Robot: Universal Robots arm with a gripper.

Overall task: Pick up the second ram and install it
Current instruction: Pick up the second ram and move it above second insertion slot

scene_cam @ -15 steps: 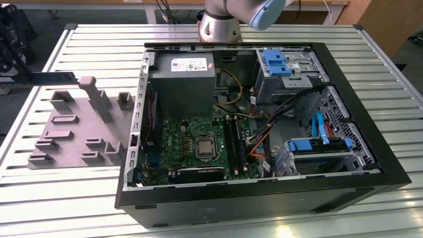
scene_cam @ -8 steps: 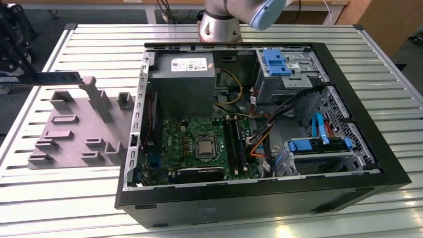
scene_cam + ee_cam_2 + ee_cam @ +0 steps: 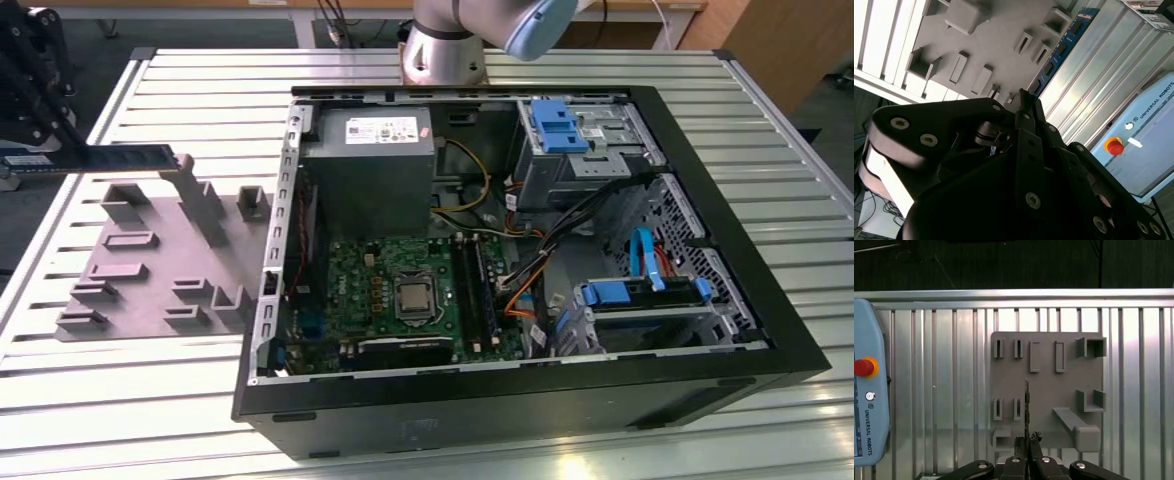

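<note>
Second ram [image 3: 120, 157], a long thin dark-blue memory stick with black chips, clamped near its middle between the fingertips of the black two-finger gripper [image 3: 1027, 442], closed firmly on the board. Held level and on edge over the grey plastic tray [image 3: 160, 255] of upright pegs and slotted blocks, at the exterior view's left. In the first wrist view, seen edge-on as a thin line [image 3: 1027, 400] running out from the fingertips across the tray's middle, between the pairs of narrow slots. One end close to the top of the tallest grey peg [image 3: 200, 205]; cannot tell whether touching. In the second wrist view, black chips in a row along the stick [image 3: 1061, 47], beyond the gripper's dark linkage.

Well apart, toward the exterior view's right: a black computer case [image 3: 534, 400] lying open on its side. Inside it, a green motherboard [image 3: 374, 280] with long black memory slots [image 3: 475, 290], a grey power supply [image 3: 367, 170], blue drive brackets [image 3: 554, 125] and bundled cables.

Tray and case both resting on a slatted metal table [image 3: 200, 75]. Silver arm base [image 3: 441, 50] behind the case; gripper pointing straight down at the tray. Pale blue teach pendant [image 3: 871, 405] with a red button, lying on the table near the tray.
</note>
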